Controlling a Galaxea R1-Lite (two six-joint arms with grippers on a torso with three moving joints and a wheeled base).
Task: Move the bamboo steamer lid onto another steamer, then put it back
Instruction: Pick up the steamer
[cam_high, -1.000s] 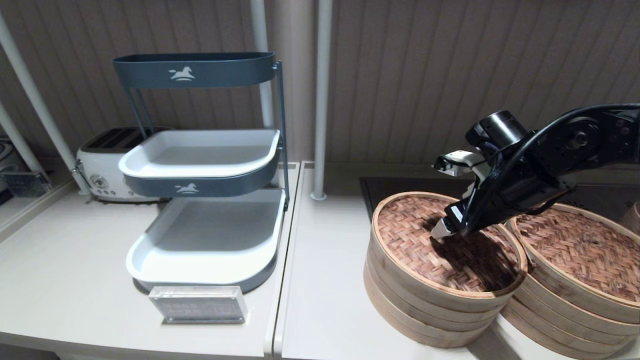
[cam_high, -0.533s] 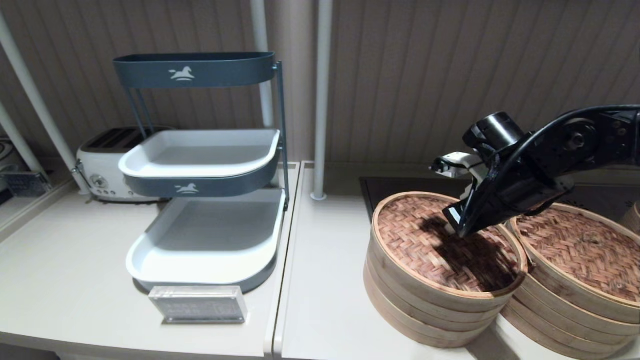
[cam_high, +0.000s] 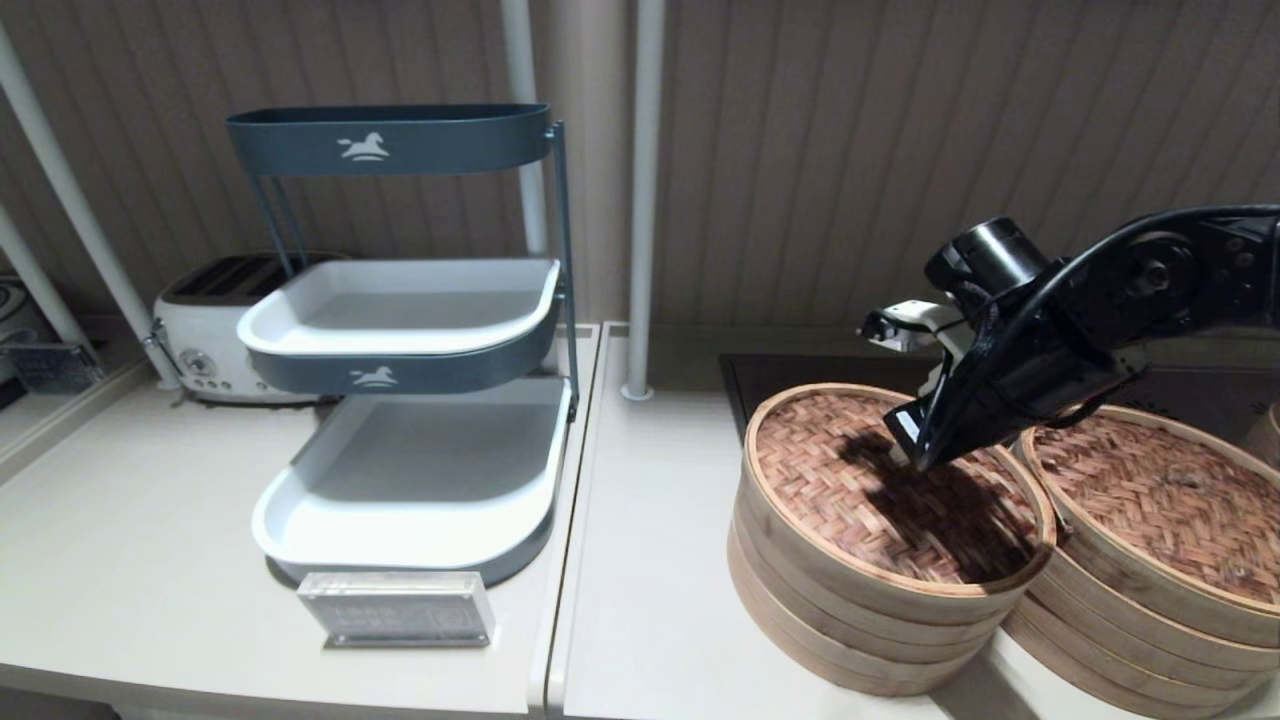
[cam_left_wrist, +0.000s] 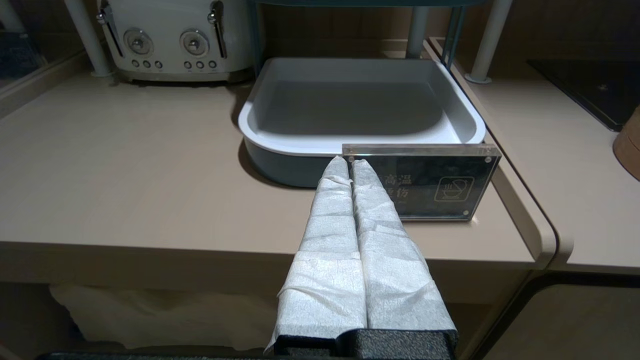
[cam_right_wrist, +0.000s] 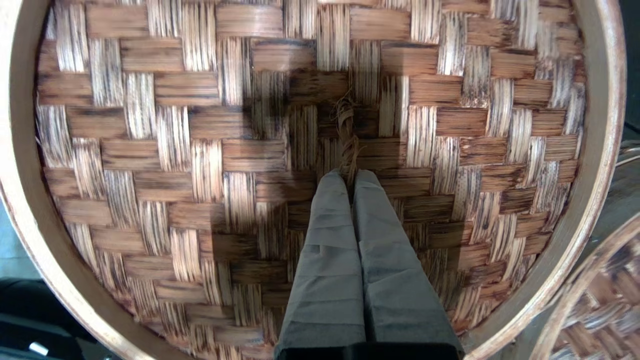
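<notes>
Right claw (cam_right_wrist: 348, 176) pinched on flat-lying bamboo steamer lid's (cam_high: 850, 480) upward-facing centre loop (cam_right_wrist: 346, 135).

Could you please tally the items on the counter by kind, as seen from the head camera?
Lidded bamboo steamers: 2, the left steamer and the right steamer
Toaster: 1
Three-tier tray rack: 1
Acrylic sign: 1
Total: 5
A tan sliver at the right edge is too cropped to count.
</notes>
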